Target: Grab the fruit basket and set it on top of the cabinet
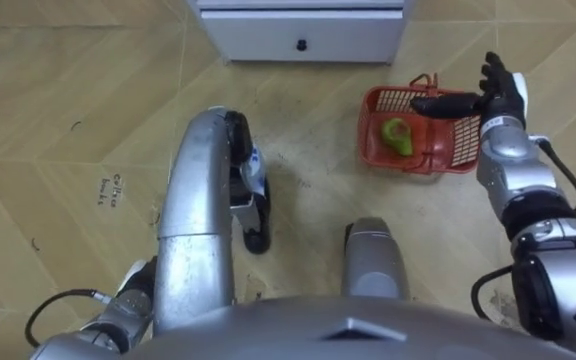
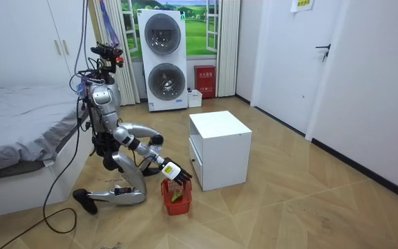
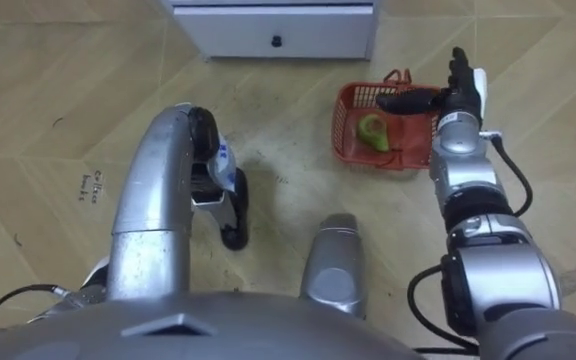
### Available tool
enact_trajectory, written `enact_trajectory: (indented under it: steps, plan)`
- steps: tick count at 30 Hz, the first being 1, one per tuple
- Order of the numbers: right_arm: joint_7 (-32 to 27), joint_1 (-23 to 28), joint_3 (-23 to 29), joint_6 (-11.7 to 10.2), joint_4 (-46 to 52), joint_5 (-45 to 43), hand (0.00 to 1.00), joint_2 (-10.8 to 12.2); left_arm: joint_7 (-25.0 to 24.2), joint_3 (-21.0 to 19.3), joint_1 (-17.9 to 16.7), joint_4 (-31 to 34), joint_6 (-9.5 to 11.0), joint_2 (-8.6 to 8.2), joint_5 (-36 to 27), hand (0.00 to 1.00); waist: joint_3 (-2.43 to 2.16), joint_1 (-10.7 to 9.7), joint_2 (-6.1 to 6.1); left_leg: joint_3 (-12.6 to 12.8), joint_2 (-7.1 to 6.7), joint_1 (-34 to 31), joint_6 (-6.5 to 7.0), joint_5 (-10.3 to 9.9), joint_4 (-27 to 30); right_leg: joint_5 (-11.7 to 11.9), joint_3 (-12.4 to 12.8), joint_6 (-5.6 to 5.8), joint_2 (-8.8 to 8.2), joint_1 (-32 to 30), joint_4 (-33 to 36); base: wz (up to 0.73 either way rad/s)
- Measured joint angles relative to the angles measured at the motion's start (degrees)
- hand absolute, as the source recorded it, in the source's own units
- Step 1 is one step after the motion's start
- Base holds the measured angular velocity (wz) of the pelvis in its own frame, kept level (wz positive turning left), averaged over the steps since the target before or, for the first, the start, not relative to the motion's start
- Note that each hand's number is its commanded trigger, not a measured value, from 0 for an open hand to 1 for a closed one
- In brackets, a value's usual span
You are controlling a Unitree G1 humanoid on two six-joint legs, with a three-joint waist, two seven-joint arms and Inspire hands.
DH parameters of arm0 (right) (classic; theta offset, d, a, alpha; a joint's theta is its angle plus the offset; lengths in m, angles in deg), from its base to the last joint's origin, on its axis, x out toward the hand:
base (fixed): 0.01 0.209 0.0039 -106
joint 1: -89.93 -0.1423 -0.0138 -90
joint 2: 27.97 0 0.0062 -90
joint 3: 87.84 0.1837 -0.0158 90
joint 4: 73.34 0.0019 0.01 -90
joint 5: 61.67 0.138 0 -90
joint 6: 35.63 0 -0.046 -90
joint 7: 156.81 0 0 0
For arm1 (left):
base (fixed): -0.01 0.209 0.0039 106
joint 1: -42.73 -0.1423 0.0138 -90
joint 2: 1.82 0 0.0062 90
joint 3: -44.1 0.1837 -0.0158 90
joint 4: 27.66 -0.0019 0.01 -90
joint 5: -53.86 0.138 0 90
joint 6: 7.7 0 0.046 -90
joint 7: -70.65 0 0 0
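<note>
Right robot hand (image 1: 498, 100), fingers wide & empty, hovers over red plastic mesh basket (image 1: 458, 145) w/ green fruit (image 1: 398, 135): lower, grip firmly, lift level.

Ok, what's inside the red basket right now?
One green fruit lies in the red basket, left of centre. The right hand, open, hangs over the basket's right side with its thumb across the top, so the basket floor beneath it is hidden.
</note>
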Motion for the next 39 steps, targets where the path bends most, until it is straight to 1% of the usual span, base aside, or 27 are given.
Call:
enact_trajectory:
  steps: [1,4,5,6,13,18,22,26,30,31,32,33,39]
  plan:
    - [0.2,0.0,-0.6,0.0,-0.7,0.4,0.0,-0.3,-0.4,0.8,-0.4,0.7,-0.1,0.0,0.0,0.0,-0.03,0.2,0.32,0.1,0.12,-0.1,-0.02,0.0,-0.1,0.0,0.2,0.02,0.0,-0.3,0.0,0.0]
    - [0.4,-0.1,-1.8,0.0,-3.6,2.1,0.0,-0.8,-0.7,0.9,-0.6,1.9,-0.3,-0.02,0.0,0.0,0.03,1.4,0.44,0.3,0.46,-0.1,-0.05,0.0,-0.3,-0.1,0.6,-0.01,0.11,-0.8,0.1,-0.01]
    - [0.5,-0.1,-1.8,0.0,-3.9,2.1,0.0,-0.8,-0.7,0.9,-0.6,1.9,-0.3,-0.03,0.0,0.0,0.03,1.5,0.45,0.3,0.53,-0.1,-0.06,0.0,-0.3,-0.1,0.6,-0.01,0.17,-0.8,0.1,-0.05]
    - [0.7,-0.1,-1.8,0.0,-4.2,2.4,0.0,-0.8,-0.7,1.2,-0.7,2.3,-0.4,-0.03,0.0,0.0,0.04,1.8,0.46,0.4,0.91,-0.2,-0.07,0.0,-0.3,-0.1,0.8,-0.07,0.34,-1.1,0.2,-0.06]
    - [1.0,-0.3,-1.8,0.0,-5.2,4.9,0.0,-2.1,-1.2,3.4,-0.8,3.5,-0.4,-0.13,0.0,0.0,0.03,2.7,0.52,0.6,0.98,-1.0,-0.46,0.2,-0.7,-0.1,1.1,-0.05,0.33,-2.4,0.5,-0.01]
    - [1.0,-0.6,-1.8,0.0,-6.7,6.5,0.0,-2.2,-1.7,4.6,-1.1,3.5,-0.4,-0.13,-0.1,0.0,0.04,2.7,0.53,0.7,0.98,-1.4,-0.46,0.2,-0.7,-0.1,1.2,-0.05,0.26,-2.8,0.5,0.0]
    - [1.4,-1.1,-1.8,0.0,-8.4,6.5,0.0,-2.5,-2.0,5.4,-1.2,3.5,-0.3,-0.13,-2.1,0.0,0.1,2.7,0.69,0.9,0.97,-1.4,-0.45,0.2,-0.7,-0.1,1.1,-0.05,-0.01,-2.8,0.5,0.0]
    - [1.7,-1.1,-1.8,0.0,-9.5,6.5,0.0,-2.9,-2.0,5.6,-1.9,3.5,-0.3,-0.11,-2.1,0.0,0.18,2.8,0.88,1.1,0.96,-1.4,-0.44,0.2,-0.8,-0.2,1.1,-0.06,-0.21,-3.0,0.5,0.0]
    - [2.1,-1.1,-1.8,0.0,-10.4,6.5,0.0,-3.1,-2.2,5.7,-2.1,3.5,-0.4,-0.11,-2.2,0.0,0.15,2.9,1.16,1.2,0.96,-1.4,-0.44,0.2,-1.0,-0.2,1.1,-0.06,-0.33,-3.1,0.5,0.0]
    - [2.3,-1.1,-1.8,0.0,-10.5,6.5,0.38,-3.1,-2.2,5.7,-2.1,3.5,-0.4,-0.11,-2.2,0.0,0.12,2.9,1.25,1.3,0.96,-1.4,-0.44,0.2,-1.0,-0.2,1.1,-0.06,-0.45,-3.2,0.5,0.0]
    - [2.3,-1.1,-1.8,0.0,-10.7,6.5,0.6,-3.2,-2.2,5.7,-2.1,3.6,-0.4,-0.12,-2.2,0.0,0.1,2.9,1.28,1.4,0.96,-1.4,-0.44,0.2,-1.1,-0.2,1.1,-0.06,-0.52,-3.2,0.5,0.0]
    - [2.3,-1.1,-1.9,0.0,-10.8,6.5,1.0,-3.3,-2.3,5.7,-2.1,3.6,-0.4,-0.12,-2.2,0.0,0.1,3.0,1.36,1.5,0.96,-1.4,-0.44,0.2,-1.1,-0.2,1.1,-0.05,-0.65,-3.2,0.5,0.0]
    - [2.9,-1.1,-2.5,0.0,-10.9,6.6,1.0,-3.9,-2.6,5.7,-2.1,3.6,-0.4,-0.11,-2.2,0.0,0.09,3.3,1.45,1.9,0.98,-1.4,-0.43,0.2,-1.4,-0.2,1.3,0.04,-1.01,-3.7,0.5,0.0]
